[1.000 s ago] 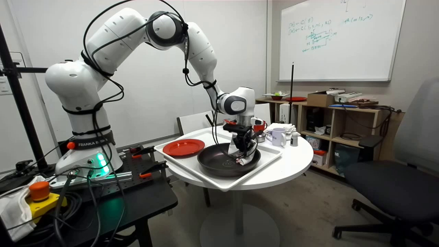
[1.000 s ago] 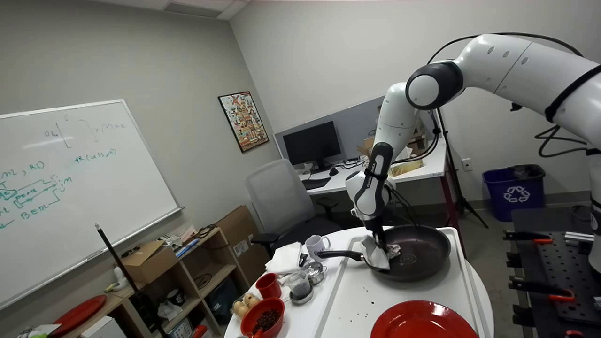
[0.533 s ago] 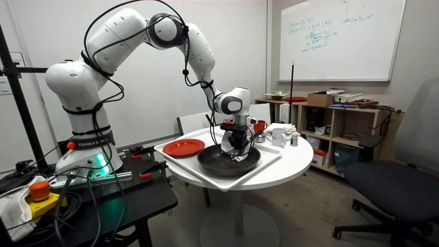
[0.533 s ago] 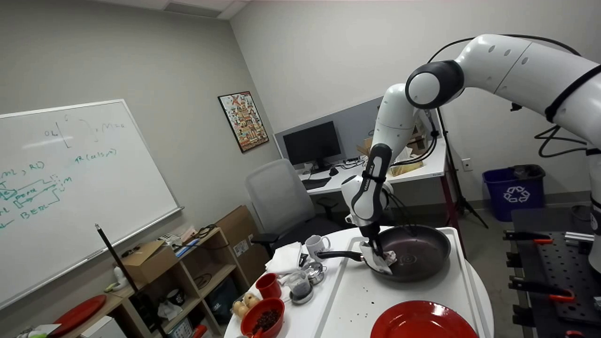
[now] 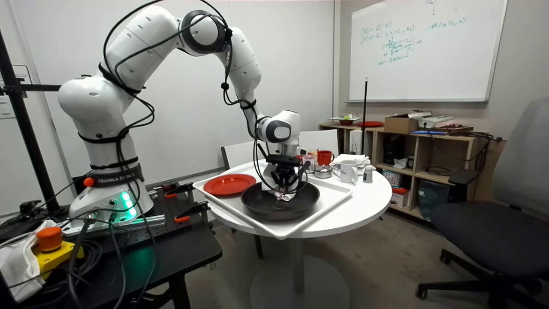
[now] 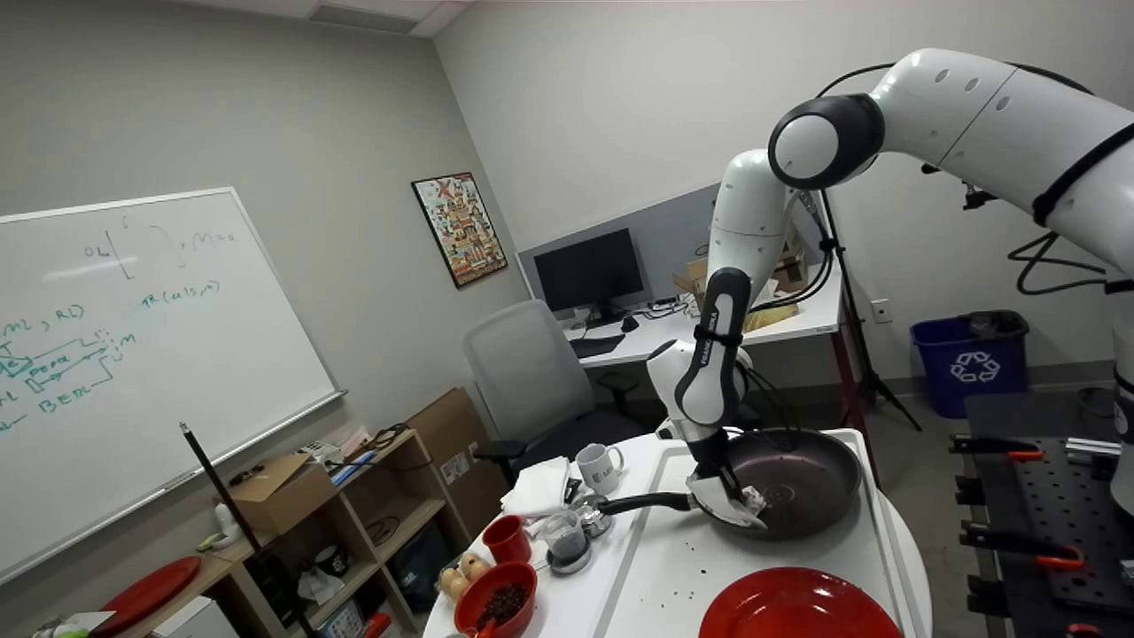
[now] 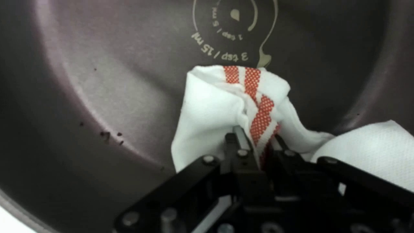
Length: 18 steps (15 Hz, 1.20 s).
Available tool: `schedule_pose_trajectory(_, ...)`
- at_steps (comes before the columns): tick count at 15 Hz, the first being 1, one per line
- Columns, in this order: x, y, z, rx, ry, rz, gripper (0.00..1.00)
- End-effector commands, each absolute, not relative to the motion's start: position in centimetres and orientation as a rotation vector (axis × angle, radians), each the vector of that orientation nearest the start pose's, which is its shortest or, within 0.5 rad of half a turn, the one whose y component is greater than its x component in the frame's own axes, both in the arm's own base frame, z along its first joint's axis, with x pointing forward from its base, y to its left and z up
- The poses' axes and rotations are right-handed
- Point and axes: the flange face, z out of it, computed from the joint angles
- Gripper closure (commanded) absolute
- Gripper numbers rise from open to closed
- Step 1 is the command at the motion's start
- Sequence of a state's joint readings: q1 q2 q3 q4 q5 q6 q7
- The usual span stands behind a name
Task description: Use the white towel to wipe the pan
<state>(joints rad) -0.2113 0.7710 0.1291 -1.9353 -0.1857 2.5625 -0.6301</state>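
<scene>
In the wrist view, frame edges crop your dark frying pan (image 7: 145, 58), specked at left. At lower centre, your gripper (image 7: 258, 139) clamps the bunched, red-striped white towel (image 7: 216, 103) inside the pan, hiding the lower folds.

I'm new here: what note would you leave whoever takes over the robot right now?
The black two-fingered gripper is shut on the white, red-striped cloth towel.
The towel's bunched end is in the large, round, dark frying pan on the white rectangular tray.
Done: towel gripped, brought to the pan; wiping progress unclear.
Left: probably wiping up small dark specks inside.
</scene>
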Motion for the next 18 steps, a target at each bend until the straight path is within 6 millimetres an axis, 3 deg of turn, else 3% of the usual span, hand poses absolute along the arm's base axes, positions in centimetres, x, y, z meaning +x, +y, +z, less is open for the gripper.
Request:
schedule_pose_trajectory(1,53.4,-2.9,5.6,-2.824,-1.217,0.287,0.93)
schedule_pose_trajectory(5,49.9,-2.5,5.9,-2.769,-1.348,0.322,0.93)
schedule_pose_trajectory(10,47.1,-3.7,5.9,-2.738,-1.368,0.371,0.93)
schedule_pose_trajectory(14,46.5,-6.2,5.7,-2.782,-1.291,0.394,0.93)
schedule_pose_trajectory(18,47.2,-10.8,5.8,-2.878,-1.125,0.385,0.93)
